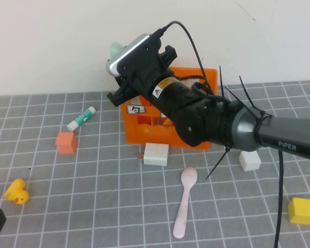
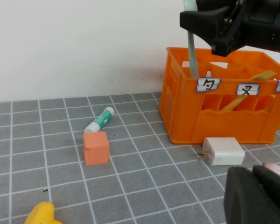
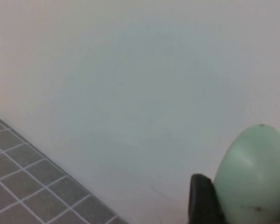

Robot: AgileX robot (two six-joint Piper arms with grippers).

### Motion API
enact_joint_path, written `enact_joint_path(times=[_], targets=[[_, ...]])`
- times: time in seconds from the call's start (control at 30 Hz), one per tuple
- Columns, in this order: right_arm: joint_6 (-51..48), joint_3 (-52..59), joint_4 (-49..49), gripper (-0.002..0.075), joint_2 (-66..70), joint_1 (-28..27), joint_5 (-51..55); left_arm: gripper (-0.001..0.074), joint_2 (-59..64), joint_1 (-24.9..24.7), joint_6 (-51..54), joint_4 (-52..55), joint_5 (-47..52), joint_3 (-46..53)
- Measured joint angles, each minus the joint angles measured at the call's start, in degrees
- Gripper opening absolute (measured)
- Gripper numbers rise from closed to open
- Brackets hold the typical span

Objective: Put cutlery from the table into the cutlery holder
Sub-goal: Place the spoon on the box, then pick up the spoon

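Releasing the mint spoon (image 2: 192,51), right gripper (image 2: 210,28) overhangs the crate (image 2: 214,116); left gripper (image 2: 256,196) closed.

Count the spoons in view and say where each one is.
2. The pale pink spoon lies on the table before the cutlery holder. The mint-green spoon stands upright in the holder at the right gripper. Others may be hidden.

Your high view looks down on the surface (image 1: 93,206) from above. Your left wrist view sits low, facing the cutlery holder (image 2: 224,121), also seen from above. Your right wrist view faces the wall, close.
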Motion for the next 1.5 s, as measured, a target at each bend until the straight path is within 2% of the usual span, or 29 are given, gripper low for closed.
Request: enact_joint_path(times=[0.1, 0.33, 0.43, 0.5, 0.57, 0.67, 0.73, 0.77, 0.87, 1.0, 1.17, 1.37, 1.47, 1.5], targets=[[0.1, 0.0, 0.5, 0.0387, 0.0, -0.1, 0.0, -0.0001, 0.0, 0.0, 0.0, 0.0, 0.0, 0.0], [-2.7, 0.0, 0.3, 0.04, -2.2, -0.1, 2.3, -0.0001, 0.0, 0.0, 0.0, 0.0, 0.0, 0.0], [-3.9, 0.0, 0.3, 0.04, -5.7, -0.1, 8.2, -0.0001, 0.0, 0.0, 0.0, 0.0, 0.0, 0.0], [-4.0, 0.0, 0.3, 0.0387, -9.2, -0.1, 15.7, -0.0001, 0.0, 0.0, 0.0, 0.0, 0.0, 0.0], [-4.1, 0.0, 0.3, 0.0346, -12.8, -0.2, 23.2, -0.0001, 0.0, 0.0, 0.0, 0.0, 0.0, 0.0], [-4.2, 0.0, 0.3, 0.0223, -18.2, -0.2, 38.1, -0.0001, 0.0, 0.0, 0.0, 0.0, 0.0, 0.0], [-4.2, 0.0, 0.3, 0.0102, -22.0, -0.2, 47.1, -0.0001, 0.0, 0.0, 0.0, 0.0, 0.0, 0.0], [-4.2, 0.0, 0.3, 0.0073, -23.2, -0.2, 50.4, -0.0001, 0.0, 0.0, 0.0, -0.2, 0.0, 0.0], [-4.2, -0.1, 2.0, 0.0021, -26.1, -0.2, 61.8, -0.0001, 0.0, 0.0, -0.1, -0.4, 0.0, 0.0], [-3.6, 1.5, 5.2, 0.0006, -27.1, 0.5, 71.3, -0.0001, 0.0, 0.0, -0.1, -1.0, 0.0, 0.0], [1.0, 11.7, 5.9, 0.0003, -27.0, 2.2, 71.0, -0.0001, 0.0, 0.0, -0.1, -1.1, 0.0, 0.0], [19.2, 26.9, 7.4, 0.0008, -26.0, 0.8, 54.9, -0.0001, 0.0, 0.0, -0.1, -1.3, 0.0, 0.0], [24.2, 28.3, 8.5, 0.0078, -23.1, -1.6, 52.5, -0.0001, 0.0, 0.0, -0.1, -1.4, 0.0, 0.0], [25.4, 28.3, 8.7, 0.0126, -22.1, -2.6, 52.1, -0.0001, 0.0, 0.0, -0.1, -1.5, 0.0, 0.0]])
